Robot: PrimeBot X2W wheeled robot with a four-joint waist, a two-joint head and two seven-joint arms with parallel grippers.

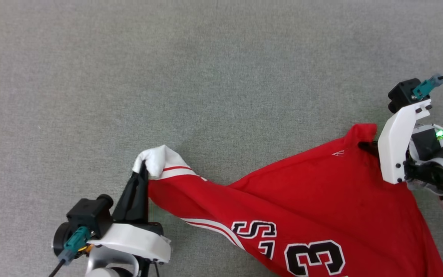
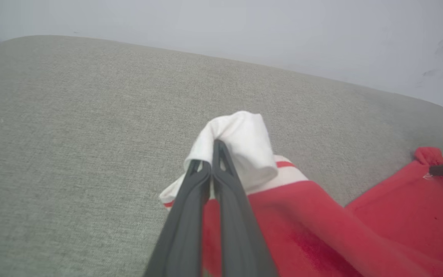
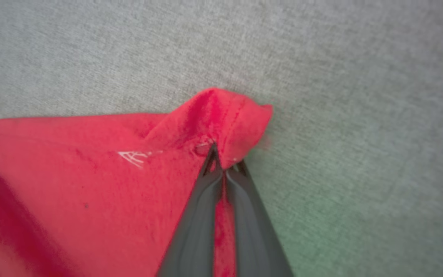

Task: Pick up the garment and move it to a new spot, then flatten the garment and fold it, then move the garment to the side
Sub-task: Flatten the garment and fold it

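Left gripper [image 1: 143, 171], low at the left, is clamped on a bunched white sleeve of the garment [image 1: 321, 192]. Right gripper [image 3: 224, 159] pinches a red corner at the right. Between them the red jersey spans a grey fabric surface [image 1: 206, 77], black print facing up.

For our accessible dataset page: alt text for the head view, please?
A red jersey is held over a grey fabric surface by two grippers: the left gripper pinches its white sleeve, the right gripper a red corner. Black, white-outlined print shows below.
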